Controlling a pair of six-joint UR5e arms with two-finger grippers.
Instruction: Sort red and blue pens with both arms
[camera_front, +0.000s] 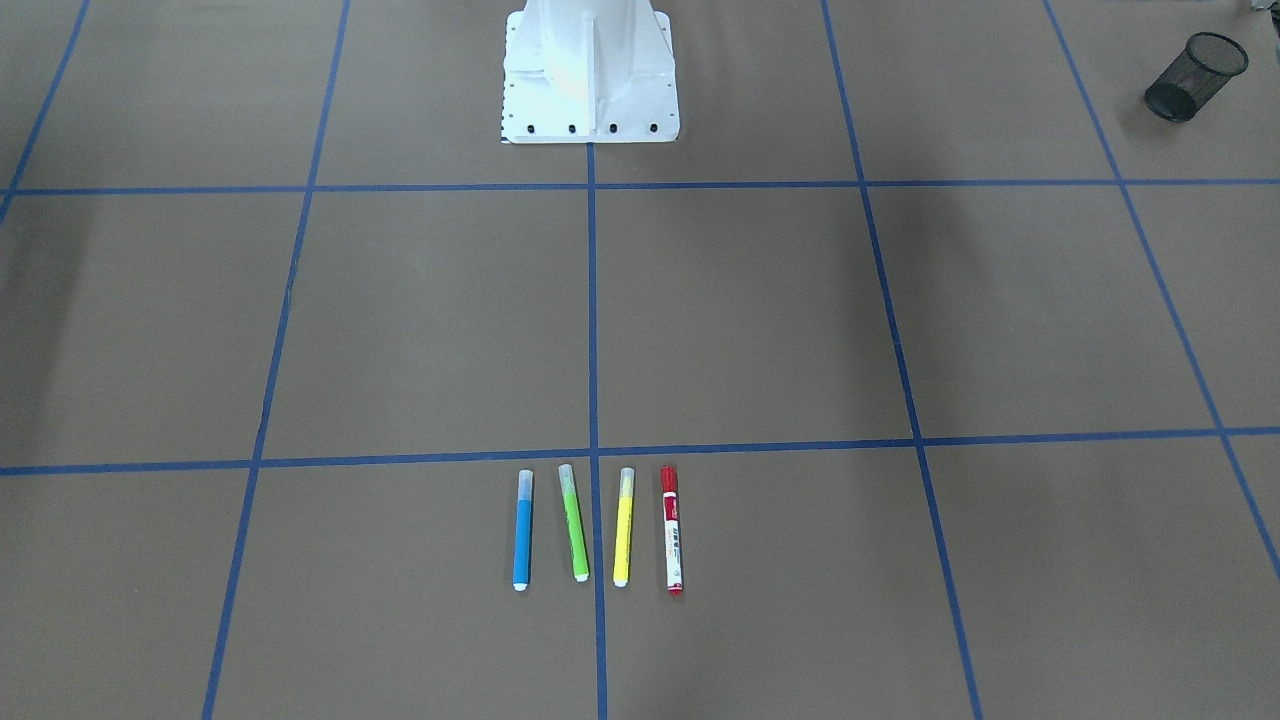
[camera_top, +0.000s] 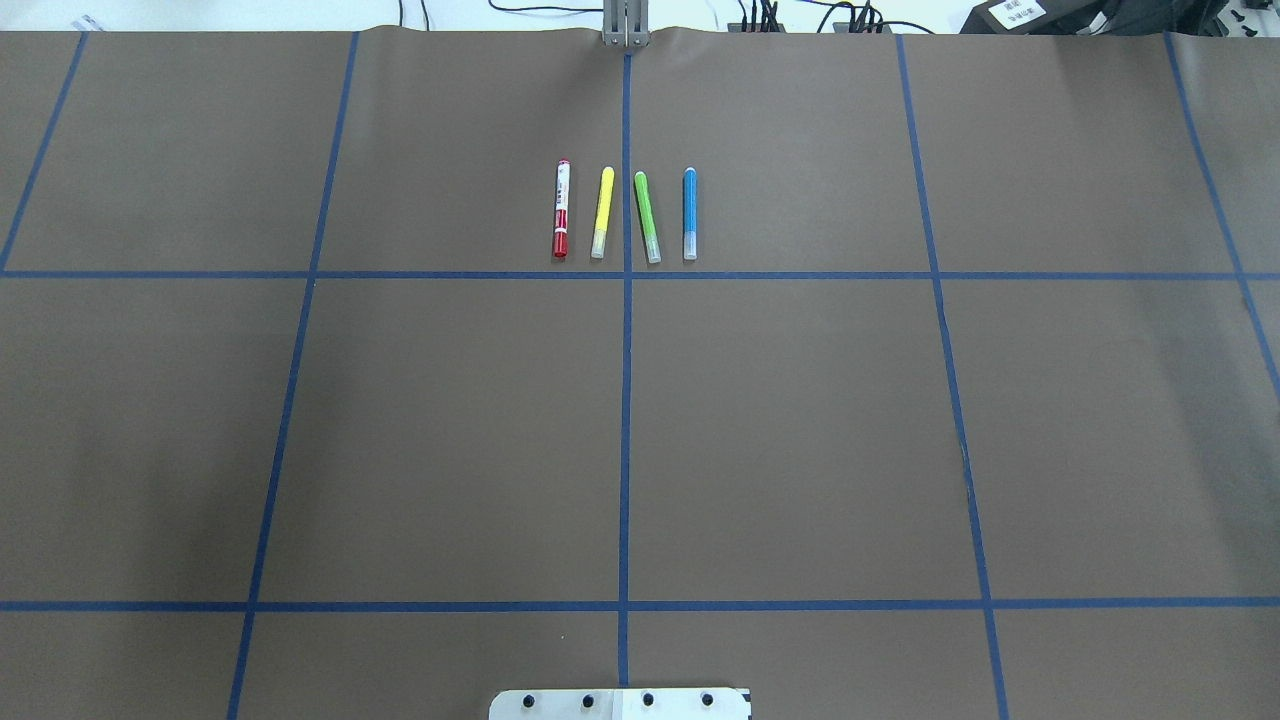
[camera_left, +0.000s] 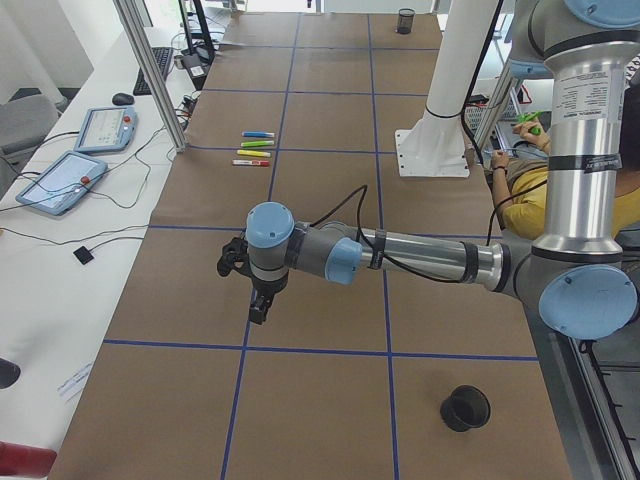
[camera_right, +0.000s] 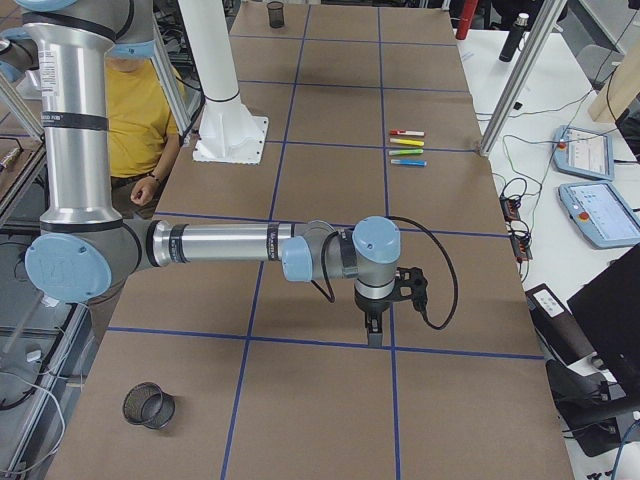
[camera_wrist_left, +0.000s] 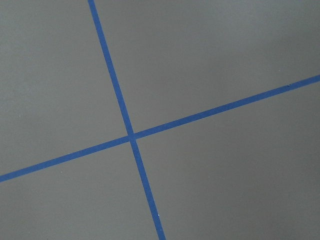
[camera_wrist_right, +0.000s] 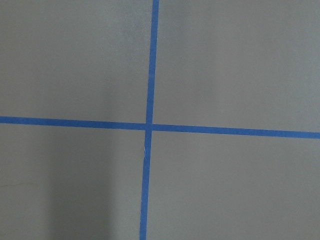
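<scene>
- Exterior left view: the left pincer is hung over bare worktop, well apart from the pens; whether it is open or closed cannot be told.
- The state of the right pincer cannot be told either.
- The red marker and blue highlighter are laid at the ends of one row.
- Each is best taken from above, across the barrel, so the inner pens are not nudged.
- Counted: four pens, one per colour; two mesh cups.

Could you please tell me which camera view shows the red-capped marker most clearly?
The exterior front-facing view: the red-capped marker lies largest there, its printed label visible. The overhead view shows it smaller; both side views show it tiny and far off; the wrist cameras show only table and tape.
</scene>
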